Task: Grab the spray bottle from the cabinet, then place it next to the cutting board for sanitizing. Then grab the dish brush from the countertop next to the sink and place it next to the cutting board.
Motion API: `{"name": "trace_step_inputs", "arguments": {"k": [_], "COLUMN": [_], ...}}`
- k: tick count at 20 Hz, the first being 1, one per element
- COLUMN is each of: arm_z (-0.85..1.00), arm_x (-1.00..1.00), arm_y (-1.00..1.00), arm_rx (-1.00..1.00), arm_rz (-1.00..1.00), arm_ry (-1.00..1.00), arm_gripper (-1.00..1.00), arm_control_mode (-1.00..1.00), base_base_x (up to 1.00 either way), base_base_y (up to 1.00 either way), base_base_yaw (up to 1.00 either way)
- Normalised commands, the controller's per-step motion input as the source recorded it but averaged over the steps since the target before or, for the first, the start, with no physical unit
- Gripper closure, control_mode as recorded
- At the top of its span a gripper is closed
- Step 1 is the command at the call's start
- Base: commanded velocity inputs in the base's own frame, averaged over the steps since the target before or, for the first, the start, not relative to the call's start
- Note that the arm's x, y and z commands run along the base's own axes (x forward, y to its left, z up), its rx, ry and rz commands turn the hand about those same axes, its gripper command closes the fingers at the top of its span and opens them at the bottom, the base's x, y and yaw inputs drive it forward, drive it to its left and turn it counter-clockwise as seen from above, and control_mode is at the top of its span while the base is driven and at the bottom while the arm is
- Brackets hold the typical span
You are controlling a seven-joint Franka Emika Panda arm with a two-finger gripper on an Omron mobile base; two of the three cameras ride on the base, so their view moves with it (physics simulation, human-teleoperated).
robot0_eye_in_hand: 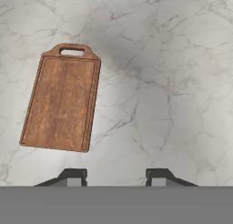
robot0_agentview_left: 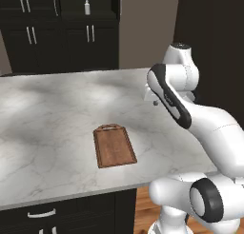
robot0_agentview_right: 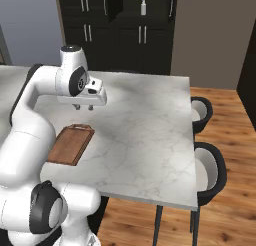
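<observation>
A: Hand view first: what do you get looking down past the end effector point(robot0_eye_in_hand: 116, 176)?

B: You see its two dark fingertips point(robot0_eye_in_hand: 73, 176) standing apart with bare marble between them. Nothing is held. The cutting board point(robot0_eye_in_hand: 61, 98) lies flat on the tabletop point(robot0_eye_in_hand: 173, 82), off to the left of the fingertips and further up in that view, handle end pointing away.

A: And from the base cameras?

B: In the right base view your end effector point(robot0_agentview_right: 83, 108) hangs above the tabletop point(robot0_agentview_right: 145, 135), pointing down, not touching anything. The cutting board point(robot0_agentview_right: 72, 144) lies below it, toward the robot's own side. In the left base view the cutting board point(robot0_agentview_left: 114, 146) lies to the left of the arm, nearer the tabletop's front edge, and the end effector point(robot0_agentview_left: 153, 102) is mostly hidden behind the arm.

A: Where's the spray bottle?

B: You'll find it well away from the end effector, standing upright in the open niche of the dark cabinet point(robot0_agentview_right: 125, 30) beyond the far end of the tabletop point(robot0_agentview_left: 47, 109). The spray bottle point(robot0_agentview_left: 87, 4) shows near the top of the left base view, and again as the spray bottle point(robot0_agentview_right: 143, 5) in the right one.
</observation>
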Motion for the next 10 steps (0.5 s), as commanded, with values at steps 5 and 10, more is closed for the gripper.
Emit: {"name": "trace_step_inputs", "arguments": {"k": [5, 10], "arm_z": [0.00, 0.05], "arm_x": [-0.65, -0.93], "arm_y": [0.00, 0.06], "arm_rx": [0.00, 0.00], "arm_rz": [0.03, 0.06], "arm_ry": [-0.05, -0.21], "arm_gripper": [-1.00, -1.00], "arm_control_mode": [-1.00, -1.00], "base_base_x": [0.00, 0.00], "base_base_y": [0.00, 0.00], "base_base_yaw": [0.00, 0.00]}}
